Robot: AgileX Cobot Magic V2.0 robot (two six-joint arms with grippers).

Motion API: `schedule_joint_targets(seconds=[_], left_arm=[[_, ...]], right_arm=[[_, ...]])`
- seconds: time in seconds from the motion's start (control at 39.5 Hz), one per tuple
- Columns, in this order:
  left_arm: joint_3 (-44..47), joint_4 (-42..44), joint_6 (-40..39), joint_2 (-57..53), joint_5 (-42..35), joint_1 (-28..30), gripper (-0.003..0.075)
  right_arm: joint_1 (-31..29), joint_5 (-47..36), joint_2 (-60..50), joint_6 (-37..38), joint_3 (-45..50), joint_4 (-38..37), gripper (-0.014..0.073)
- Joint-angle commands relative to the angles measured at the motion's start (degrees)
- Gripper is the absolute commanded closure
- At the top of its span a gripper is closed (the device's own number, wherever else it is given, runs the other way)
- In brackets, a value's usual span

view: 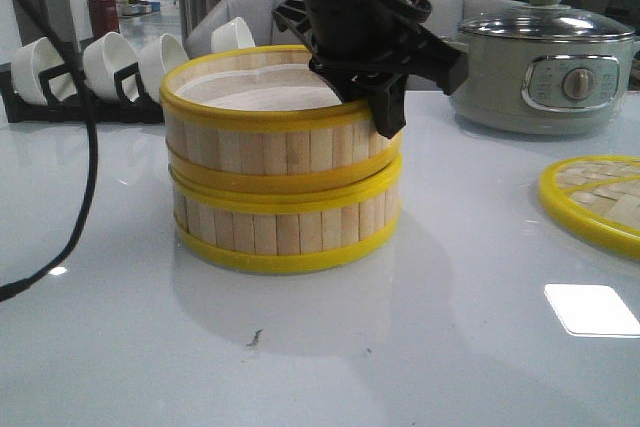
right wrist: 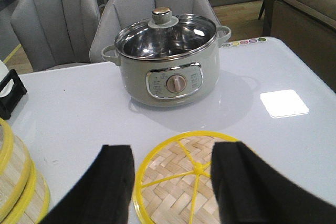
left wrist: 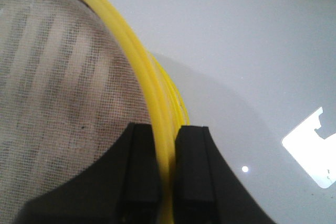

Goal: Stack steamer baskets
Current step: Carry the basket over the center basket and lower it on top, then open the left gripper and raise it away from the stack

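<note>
Your left gripper pinches the yellow rim of the top basket, which sits on the bottom basket in the frame's middle (one finger inside, one outside). Your right gripper hangs spread over the lid.

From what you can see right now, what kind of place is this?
Probably a kitchen or dining mock-up in a showroom or lab: a grey-green electric pot with glass lid, white ceramic cups on a black rack, and grey upholstered chairs behind the glossy white table.
</note>
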Motion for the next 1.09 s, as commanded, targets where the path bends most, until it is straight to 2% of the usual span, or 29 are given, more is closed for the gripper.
schedule_joint_targets(seconds=[0.0, 0.56, 0.66, 0.89, 1.06], left_arm=[[-1.8, 0.7, 0.1, -3.8, -3.7, 0.2, 0.0632], [-1.8, -0.3, 0.1, -3.8, -3.6, 0.2, 0.0629], [-1.8, -0.3, 0.1, -3.8, -3.6, 0.2, 0.0579], [-1.8, -0.3, 0.1, -3.8, -3.6, 0.2, 0.0407], [-1.8, 0.1, 0.1, -3.8, -3.6, 0.2, 0.039]], right_arm=[[0.0, -4.8, 0.1, -0.4, -2.3, -0.3, 0.0151], [0.0, -5.1, 0.1, -0.4, -2.3, -0.3, 0.0151], [0.0, -5.2, 0.1, -0.4, -2.3, -0.3, 0.0151], [0.0, -5.2, 0.1, -0.4, -2.3, -0.3, 0.0151], [0.0, -5.2, 0.1, -0.4, -2.3, -0.3, 0.0151]])
